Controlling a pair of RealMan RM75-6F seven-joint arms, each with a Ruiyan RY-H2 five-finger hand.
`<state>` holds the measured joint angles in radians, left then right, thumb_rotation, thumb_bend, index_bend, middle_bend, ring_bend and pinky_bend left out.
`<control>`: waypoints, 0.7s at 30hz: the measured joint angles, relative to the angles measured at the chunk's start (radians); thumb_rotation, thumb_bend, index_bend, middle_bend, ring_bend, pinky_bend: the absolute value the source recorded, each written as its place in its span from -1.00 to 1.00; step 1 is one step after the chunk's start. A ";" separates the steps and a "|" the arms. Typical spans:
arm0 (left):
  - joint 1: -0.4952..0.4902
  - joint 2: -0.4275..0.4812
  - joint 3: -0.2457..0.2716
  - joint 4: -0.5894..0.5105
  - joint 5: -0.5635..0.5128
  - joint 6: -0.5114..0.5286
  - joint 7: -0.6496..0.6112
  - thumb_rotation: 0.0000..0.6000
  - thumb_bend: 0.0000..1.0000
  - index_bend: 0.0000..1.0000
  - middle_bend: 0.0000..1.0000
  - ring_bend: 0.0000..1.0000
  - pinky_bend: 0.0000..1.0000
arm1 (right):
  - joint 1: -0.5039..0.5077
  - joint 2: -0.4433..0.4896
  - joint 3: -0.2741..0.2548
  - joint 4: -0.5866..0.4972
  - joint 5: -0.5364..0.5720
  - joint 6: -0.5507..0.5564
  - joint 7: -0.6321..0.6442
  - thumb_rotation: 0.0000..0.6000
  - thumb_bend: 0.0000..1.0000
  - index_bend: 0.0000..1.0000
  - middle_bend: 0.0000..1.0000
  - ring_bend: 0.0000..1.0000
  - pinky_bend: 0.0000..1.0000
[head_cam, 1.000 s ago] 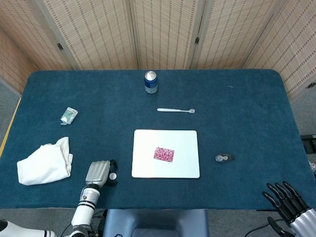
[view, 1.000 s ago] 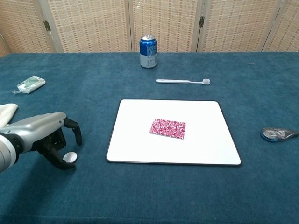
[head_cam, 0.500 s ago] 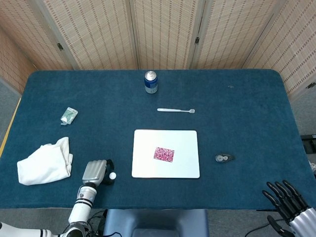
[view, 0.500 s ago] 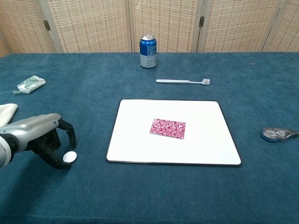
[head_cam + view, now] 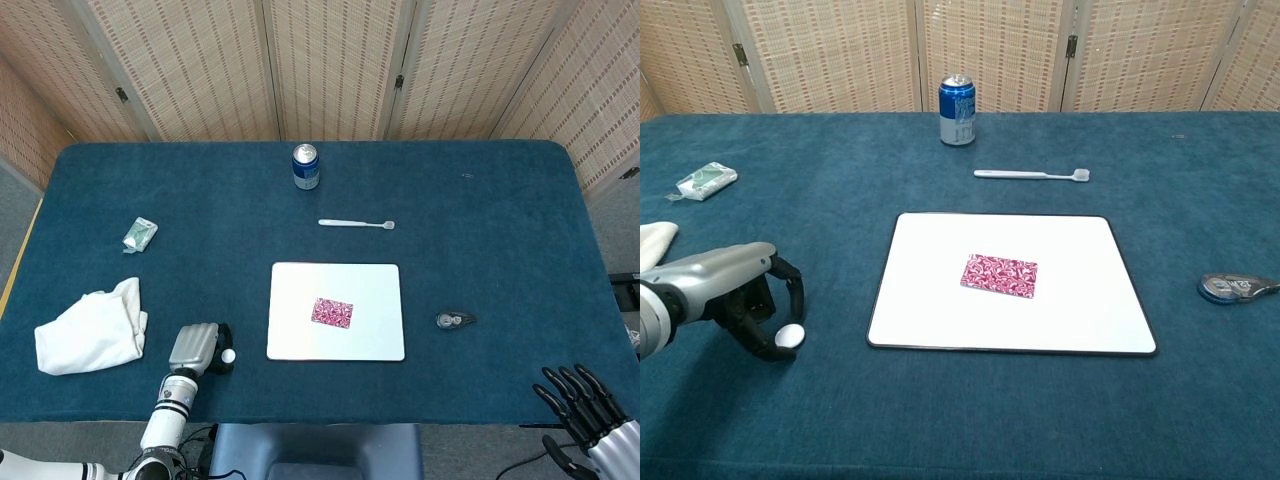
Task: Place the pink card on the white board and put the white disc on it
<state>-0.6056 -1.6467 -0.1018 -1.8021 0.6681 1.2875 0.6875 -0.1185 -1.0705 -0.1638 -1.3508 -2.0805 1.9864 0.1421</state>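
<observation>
The pink patterned card [image 5: 332, 312] [image 5: 999, 275] lies flat near the middle of the white board [image 5: 290, 282] [image 5: 930, 245]. Left of the board, the small white disc [image 5: 229, 355] [image 5: 789, 335] sits low at the blue table surface. My left hand [image 5: 197, 348] [image 5: 735, 292] curls around it, a dark fingertip touching its top edge and the thumb at its lower left, so the disc is pinched. My right hand [image 5: 585, 408] hangs beyond the table's front right corner, fingers spread and holding nothing; the chest view does not show it.
A blue can [image 5: 306, 166] [image 5: 957, 97] stands at the back, with a white toothbrush [image 5: 356, 224] [image 5: 1030, 174] in front of it. On the left lie a white cloth [image 5: 92, 328] [image 5: 652, 242] and a small packet [image 5: 139, 234] [image 5: 706, 180]. A grey gadget [image 5: 455, 320] [image 5: 1237, 287] lies right of the board.
My left hand's fingers have closed in from a wider curl onto the disc, which has stayed in place. My right hand has stayed in the same place in the head view.
</observation>
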 measured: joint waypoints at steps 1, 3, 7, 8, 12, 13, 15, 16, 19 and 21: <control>0.000 0.000 0.000 0.001 -0.001 -0.002 0.000 1.00 -0.53 0.09 1.00 1.00 1.00 | 0.000 0.000 0.000 0.000 -0.001 0.000 -0.001 1.00 -0.35 -1.00 -1.00 -1.00 -1.00; 0.001 0.000 -0.001 0.004 -0.001 -0.008 -0.003 1.00 -0.53 0.08 1.00 1.00 1.00 | -0.001 -0.001 0.000 0.000 0.000 0.001 -0.002 1.00 -0.35 -1.00 -1.00 -1.00 -1.00; 0.001 0.002 -0.001 0.009 -0.003 -0.019 -0.004 1.00 -0.53 0.09 1.00 1.00 1.00 | -0.002 -0.002 0.001 -0.001 0.000 0.002 -0.003 1.00 -0.35 -1.00 -1.00 -1.00 -1.00; 0.001 0.002 0.000 0.011 -0.004 -0.022 -0.005 1.00 -0.53 0.09 1.00 1.00 1.00 | -0.002 -0.002 0.001 -0.001 0.000 0.003 -0.004 1.00 -0.35 -1.00 -1.00 -1.00 -1.00; 0.000 0.003 -0.002 0.015 -0.009 -0.031 -0.006 1.00 -0.53 0.14 1.00 1.00 1.00 | -0.003 -0.004 0.003 -0.001 0.002 0.005 -0.005 1.00 -0.35 -1.00 -1.00 -1.00 -1.00; 0.000 0.004 -0.002 0.015 -0.010 -0.033 -0.006 1.00 -0.53 0.15 1.00 1.00 1.00 | -0.004 -0.004 0.004 0.000 0.002 0.006 -0.005 1.00 -0.35 -1.00 -1.00 -1.00 -1.00; 0.000 0.004 -0.003 0.015 -0.011 -0.034 -0.007 1.00 -0.52 0.19 1.00 1.00 1.00 | -0.004 -0.005 0.005 0.000 0.003 0.006 -0.005 1.00 -0.35 -1.00 -1.00 -1.00 -1.00; 0.000 0.005 -0.004 0.015 -0.011 -0.034 -0.007 1.00 -0.52 0.21 1.00 1.00 1.00 | -0.003 -0.005 0.005 0.000 0.003 0.006 -0.005 1.00 -0.35 -1.00 -1.00 -1.00 -1.00; 0.001 0.009 -0.006 0.009 -0.009 -0.032 -0.010 1.00 -0.49 0.26 1.00 1.00 1.00 | -0.003 -0.005 0.006 -0.002 0.004 0.005 -0.007 1.00 -0.35 -1.00 -1.00 -1.00 -1.00; 0.002 0.013 -0.008 0.001 -0.009 -0.030 -0.009 1.00 -0.49 0.28 1.00 1.00 1.00 | -0.002 -0.005 0.006 -0.002 0.003 0.002 -0.008 1.00 -0.35 -1.00 -1.00 -1.00 -1.00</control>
<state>-0.6038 -1.6333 -0.1095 -1.8014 0.6595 1.2573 0.6782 -0.1206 -1.0752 -0.1577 -1.3532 -2.0778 1.9888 0.1342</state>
